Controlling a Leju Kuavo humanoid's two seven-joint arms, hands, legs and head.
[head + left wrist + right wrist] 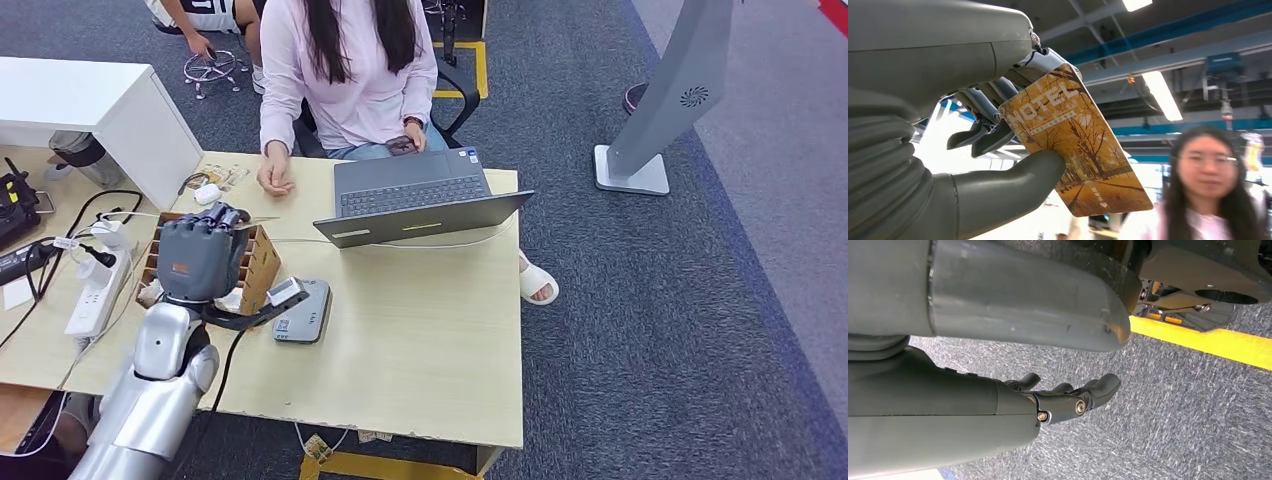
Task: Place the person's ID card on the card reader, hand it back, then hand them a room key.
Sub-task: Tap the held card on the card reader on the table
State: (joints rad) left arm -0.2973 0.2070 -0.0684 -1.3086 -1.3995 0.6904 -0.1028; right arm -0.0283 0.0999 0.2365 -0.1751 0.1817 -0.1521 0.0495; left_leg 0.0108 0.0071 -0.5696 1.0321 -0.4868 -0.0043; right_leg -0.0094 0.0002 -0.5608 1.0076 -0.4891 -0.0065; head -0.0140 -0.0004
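The left hand is raised above the wooden box on the surface, and its thumb and fingers pinch the room key, a card with autumn trees and the word HOTEL. The right hand hangs over the carpet, its fingers slightly apart and holding nothing. The card reader lies on the surface just beside the box.

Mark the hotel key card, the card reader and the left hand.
hotel key card [1078,145], left wrist view, on the printed tree picture at its middle.
card reader [305,312], head view, on its grey top face.
left hand [195,258], head view, on the grey back of the hand.
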